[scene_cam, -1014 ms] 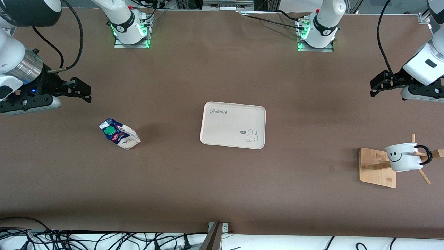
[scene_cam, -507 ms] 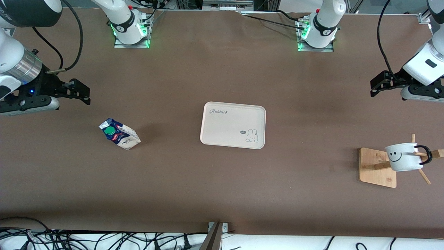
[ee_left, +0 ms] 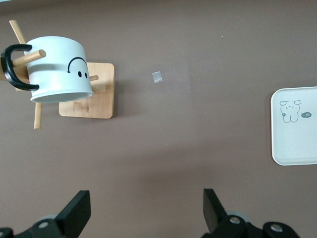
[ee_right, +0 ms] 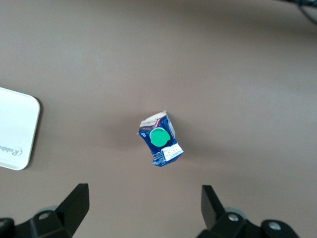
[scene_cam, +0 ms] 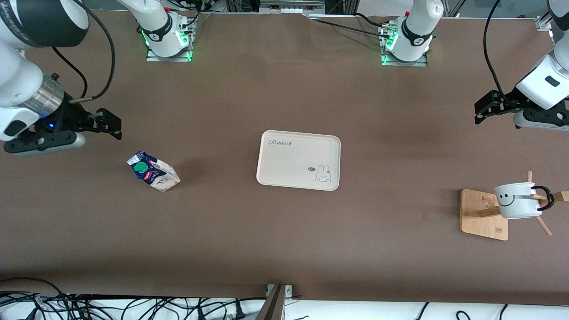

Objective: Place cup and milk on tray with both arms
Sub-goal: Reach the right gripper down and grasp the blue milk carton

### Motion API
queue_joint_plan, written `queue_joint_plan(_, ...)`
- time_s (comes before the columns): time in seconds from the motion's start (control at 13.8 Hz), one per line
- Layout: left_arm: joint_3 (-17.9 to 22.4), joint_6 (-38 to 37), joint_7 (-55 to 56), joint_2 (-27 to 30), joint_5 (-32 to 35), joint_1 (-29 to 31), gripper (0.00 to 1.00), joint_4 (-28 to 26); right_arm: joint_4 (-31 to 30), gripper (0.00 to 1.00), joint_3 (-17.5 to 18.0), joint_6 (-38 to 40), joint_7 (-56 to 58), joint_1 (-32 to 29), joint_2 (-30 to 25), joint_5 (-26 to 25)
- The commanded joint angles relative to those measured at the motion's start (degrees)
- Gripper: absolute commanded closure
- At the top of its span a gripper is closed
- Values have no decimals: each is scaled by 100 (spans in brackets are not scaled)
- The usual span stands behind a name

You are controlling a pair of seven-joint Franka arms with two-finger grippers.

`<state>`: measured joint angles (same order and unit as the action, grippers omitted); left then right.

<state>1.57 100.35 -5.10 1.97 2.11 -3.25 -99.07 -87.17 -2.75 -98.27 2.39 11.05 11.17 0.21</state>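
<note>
Task is barely starting: nothing is sitting on the tray (scene_cam: 298, 160) yet, it's lying bare mid-table, approx. midway between the two arms' ends.

Milk (scene_cam: 153, 171) is standing on the table toward the right arm's end, well apart from the tray, green cap facing up toward the front cam. Right gripper (scene_cam: 109, 124) is hanging over bare table near the milk, not touching it. In the right wrist view its fingers (ee_right: 75, 203) are spread wide w/ nothing between them, and the milk (ee_right: 160, 140) is showing in the gap farther down, so it's lining up but no grasp yet.

Cup (scene_cam: 518, 201) is hanging by its black handle on a peg of the wooden rack (scene_cam: 483, 214) at the left arm's end, nearer the front cam than the tray, well apart from it. Left gripper (scene_cam: 484, 107) is hovering over bare table at that end, clear of cup and rack. Left wrist view is showing its fingers (ee_left: 77, 210) wide apart and empty, w/ the cup (ee_left: 58, 69) and a corner of the tray (ee_left: 294, 126) in sight.

So, judging from this: 0 of 2 items placed. Both picks, both carries and both set-downs are remaining. The cup prob. needs lifting off its peg first; the milk looks like a plain side grasp.
</note>
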Motion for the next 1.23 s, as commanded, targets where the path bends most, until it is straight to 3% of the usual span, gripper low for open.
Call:
queue_joint_plan(0.0, 10, -68, 35, 14, 62, -36, 0, 72, -19, 0, -42, 10, 408, -58, 675, 67)
queue_joint_plan(0.36, 10, -68, 35, 14, 62, -36, 0, 72, -28, 0, -42, -472, 1491, -24, 1519, 31)
queue_joint_plan(0.8, 10, -85, 35, 14, 71, -36, 0, 81, -90, 0, -15, -649, 1642, 12, 1819, 31)
queue_joint_plan(1.01, 10, -94, 35, 5, 71, -36, 0, 81, -107, 39, -24, -640, 1642, -6, 1863, 31)
queue_joint_plan(1.16, 10, -94, 35, 14, 71, -44, 0, 81, -81, 54, -15, -623, 1624, 3, 1863, 49)
